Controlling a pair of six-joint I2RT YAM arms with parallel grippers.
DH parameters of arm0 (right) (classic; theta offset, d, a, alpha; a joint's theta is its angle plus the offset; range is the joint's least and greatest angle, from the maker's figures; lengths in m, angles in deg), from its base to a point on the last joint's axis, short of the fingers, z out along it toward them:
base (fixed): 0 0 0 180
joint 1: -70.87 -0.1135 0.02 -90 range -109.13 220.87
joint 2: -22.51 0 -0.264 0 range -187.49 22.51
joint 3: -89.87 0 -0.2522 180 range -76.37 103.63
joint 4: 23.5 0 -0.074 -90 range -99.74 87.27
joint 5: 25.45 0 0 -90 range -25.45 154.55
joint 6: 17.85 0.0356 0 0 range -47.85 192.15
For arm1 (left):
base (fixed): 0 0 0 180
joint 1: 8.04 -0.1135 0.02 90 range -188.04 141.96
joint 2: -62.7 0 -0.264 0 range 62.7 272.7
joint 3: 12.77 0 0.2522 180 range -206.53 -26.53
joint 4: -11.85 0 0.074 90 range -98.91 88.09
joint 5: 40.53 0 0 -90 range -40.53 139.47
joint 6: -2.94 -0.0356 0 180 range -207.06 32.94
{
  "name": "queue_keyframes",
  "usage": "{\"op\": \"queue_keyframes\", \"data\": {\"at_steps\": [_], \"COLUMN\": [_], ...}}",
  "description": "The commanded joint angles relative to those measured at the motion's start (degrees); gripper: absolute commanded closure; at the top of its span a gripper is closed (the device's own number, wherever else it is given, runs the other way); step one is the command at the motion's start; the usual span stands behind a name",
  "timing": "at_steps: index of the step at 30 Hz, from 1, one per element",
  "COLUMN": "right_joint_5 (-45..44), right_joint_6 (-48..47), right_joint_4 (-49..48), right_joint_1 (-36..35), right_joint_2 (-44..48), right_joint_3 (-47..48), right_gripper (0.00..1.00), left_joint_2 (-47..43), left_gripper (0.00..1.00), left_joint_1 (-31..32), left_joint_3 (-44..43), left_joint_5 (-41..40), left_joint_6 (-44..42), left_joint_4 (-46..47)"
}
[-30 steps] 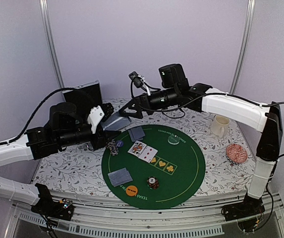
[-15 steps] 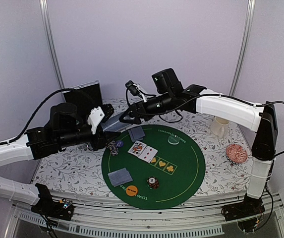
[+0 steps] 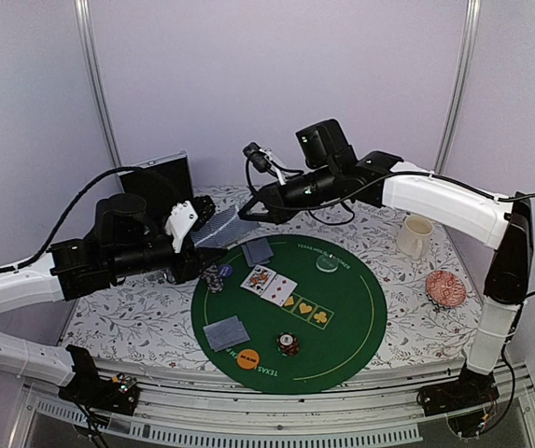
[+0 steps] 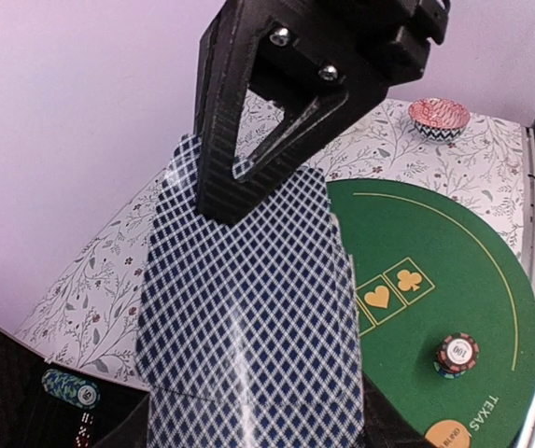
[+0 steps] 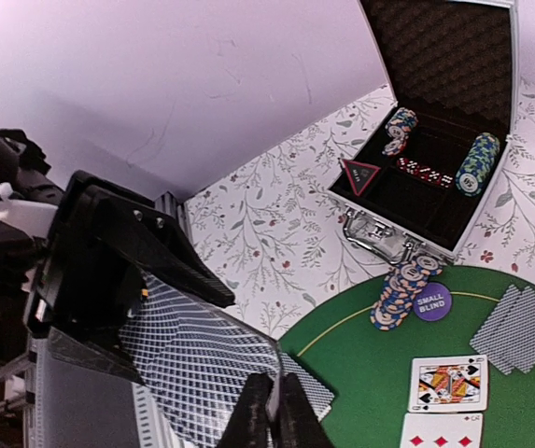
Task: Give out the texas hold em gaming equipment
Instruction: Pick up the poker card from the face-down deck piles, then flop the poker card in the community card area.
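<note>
Dealing update: I'm holding the deck (image 4: 248, 355) up off the table in my left gripper (image 3: 199, 235). The jaws are clamping its near end and the cards are fanning out a bit toward the mat (image 3: 351, 327). My right gripper (image 5: 273, 399) is pinching the far edge of the top card (image 5: 197, 369), fingers almost together with just card between them.

The trick here, I'm thinking, is peeling off exactly 1 card. The fan is loose, so the ones underneath are probably going to drag along if I yank. I'm planning to slide it flat along its own plane, straight away from the left gripper, and only lift once it's clear of the deck. The left side is just staying rock solid, no squeezing harder, or the fan could buckle.

I'm also watching my grip depth: I'm only catching the edge, so a fast swing could let the card pivot or slip out.

On the mat, 2 face-up cards (image 3: 269, 283) are sitting by the printed suit boxes. There are also 2 face-down pairs (image 3: 227, 332), 1 near and 1 far. I'm guessing this card is heading for the next empty box, laid down flat and low.
</note>
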Motion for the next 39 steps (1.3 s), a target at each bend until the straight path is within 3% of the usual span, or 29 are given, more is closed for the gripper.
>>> {"op": "queue_keyframes", "data": {"at_steps": [1,9,11,15,20,31,39], "right_joint_5": [-0.85,-7.92,-16.33,-44.51,-59.71,-68.19,-51.99], "right_joint_6": [-0.49,-0.99,-1.33,-1.92,-1.26,-6.02,-10.62], "right_joint_4": [1.38,3.87,6.08,14.91,23.07,29.99,28.14], "right_joint_1": [0.66,2.97,3.23,3.22,2.39,-7.06,-10.51], "right_joint_2": [3.61,9.04,10.77,11.03,5.65,-15.63,-19.57], "right_joint_3": [-0.5,-3.16,-3.77,-4.25,-7.14,-4.75,-3.25], "right_gripper": [0.97,0.98,0.98,0.98,0.98,0.98,0.98], "left_joint_2": [0.0,0.2,0.49,0.57,0.01,-0.12,-0.21], "left_gripper": [0.5,0.5,0.5,0.5,0.5,0.5,0.5], "left_joint_1": [0.31,0.25,0.25,0.23,0.22,0.25,0.22], "left_joint_3": [0.47,0.38,0.3,0.08,0.29,0.3,0.3], "left_joint_5": [0.64,-1.38,-3.29,-5.8,-6.85,-7.28,-7.08], "left_joint_6": [-0.72,-0.63,-0.56,-0.46,-0.47,-0.42,-0.5], "left_joint_4": [1.79,1.85,1.83,1.83,2.21,2.23,2.23]}}
